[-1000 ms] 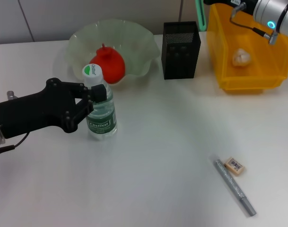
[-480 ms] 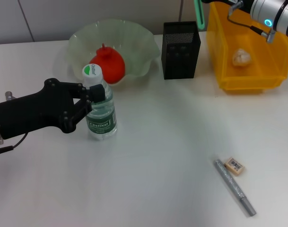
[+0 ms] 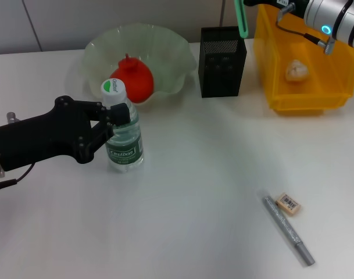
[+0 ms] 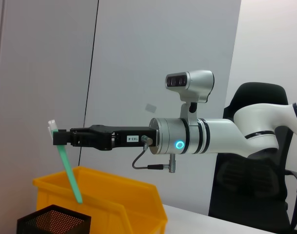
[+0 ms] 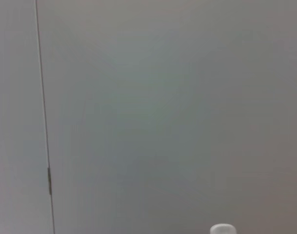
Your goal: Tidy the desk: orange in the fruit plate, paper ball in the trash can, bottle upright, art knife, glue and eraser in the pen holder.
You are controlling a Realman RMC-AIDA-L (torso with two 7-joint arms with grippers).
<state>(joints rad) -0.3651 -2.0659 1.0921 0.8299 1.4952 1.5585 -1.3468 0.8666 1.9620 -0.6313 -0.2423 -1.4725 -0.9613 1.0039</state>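
**Halfway through the tidy-up**

At the far right of the counter, the right pincer hangs high above the pen holder, closed on a slim green tool that slants down toward the holder's open top; this looks like the art knife, though I cannot be sure. It has not yet gone in.

Much appears done. The orange lies in the fruit plate at the far left, and the paper ball sits inside the trash can at the far right. The bottle stands upright near the left, with the left pincer shut beside it, not holding it; likely nothing more remains to do there.

Left over, at the near right: the eraser and, touching it, a grey pen-like stick, perhaps the glue. Both lie well apart from the holder.
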